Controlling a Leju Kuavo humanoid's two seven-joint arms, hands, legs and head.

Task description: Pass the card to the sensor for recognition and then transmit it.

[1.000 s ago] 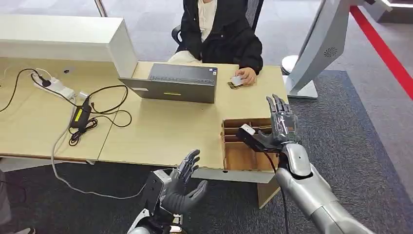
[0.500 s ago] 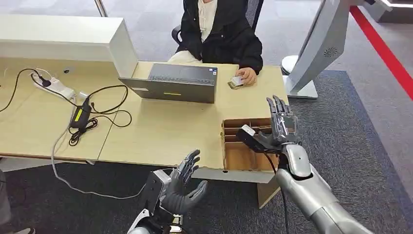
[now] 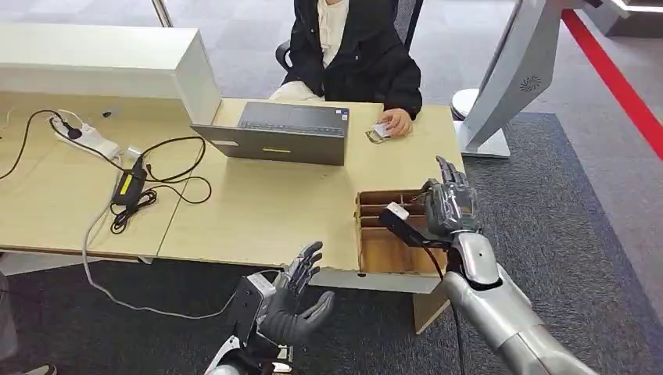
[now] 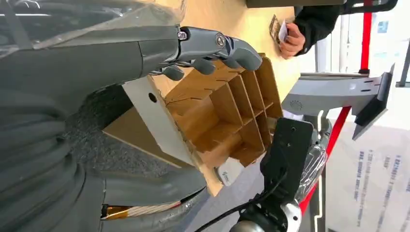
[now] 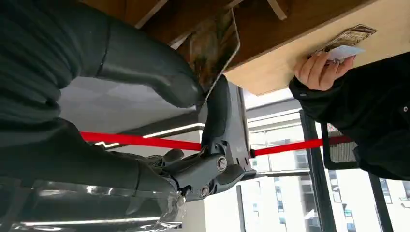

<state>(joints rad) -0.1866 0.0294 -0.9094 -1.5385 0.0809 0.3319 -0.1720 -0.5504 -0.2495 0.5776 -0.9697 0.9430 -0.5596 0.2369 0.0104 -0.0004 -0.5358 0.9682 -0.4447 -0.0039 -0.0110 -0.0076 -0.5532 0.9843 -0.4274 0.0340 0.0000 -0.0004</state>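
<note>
Cardboard forms the divided box [image 3: 391, 234] at the desk's near right corner, and your right hand [image 3: 448, 205] stands at its right side. The right wrist view shows that hand pinching a card [image 5: 213, 46] between thumb and a finger, the card held just beside the box's compartments. From the head view the card itself cannot be made out, as the hand covers it.

Your left hand [image 3: 295, 301] is raised in front of the front edge of the wooden desk [image 3: 266, 211], palm up, fingers spread and holding nothing. The left wrist view shows its fingers [image 4: 212, 46] extended, with the box [image 4: 227, 111] beyond them.

Note a person [image 3: 356, 55] in a dark jacket seated at the far side of the desk. The person's hand [image 3: 396, 122] rests on the desk top holding a white card [image 3: 381, 130] over a small patterned item [image 3: 374, 137].

A grey laptop [image 3: 281, 133] sits open between you and the person. A power strip [image 3: 90, 139] and black cables [image 3: 152, 183] lie on the left part of the desk. A grey kiosk stand [image 3: 508, 78] rises from the floor to the right.
</note>
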